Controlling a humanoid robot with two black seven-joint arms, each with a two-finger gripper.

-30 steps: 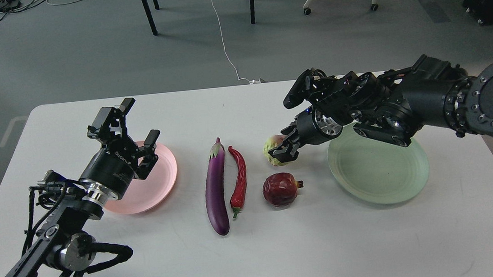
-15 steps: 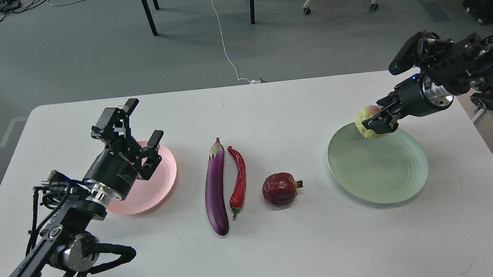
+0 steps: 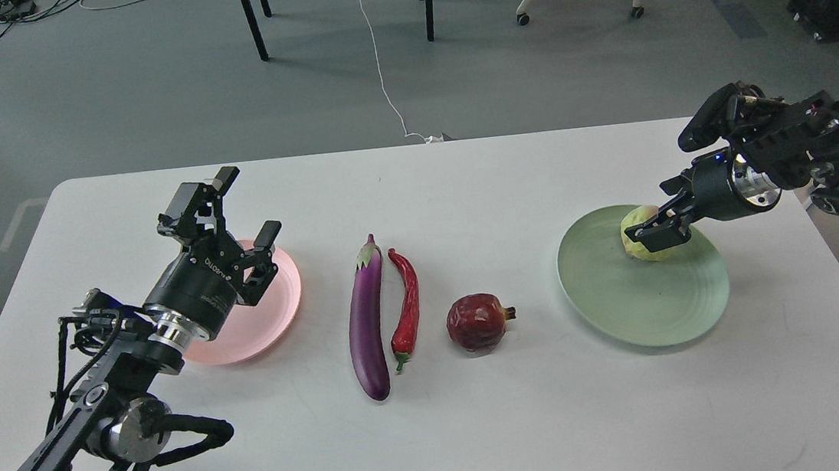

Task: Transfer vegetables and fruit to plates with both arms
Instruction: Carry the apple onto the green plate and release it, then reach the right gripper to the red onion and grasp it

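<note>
A round fruit (image 3: 644, 233) is held in the right gripper (image 3: 659, 231) on the green plate (image 3: 646, 306), while the left gripper (image 3: 237, 214) is spread open; released carelessly, it could be rolled off the shallow rim.

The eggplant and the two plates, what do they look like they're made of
The eggplant looks like glossy plastic, a replica perhaps: its purple skin shows a long bright highlight, though real skin shines too. The pink plate and the green plate look like matte plastic or melamine: pale, even colour, dull sheen, faint ridges on the green one.
</note>
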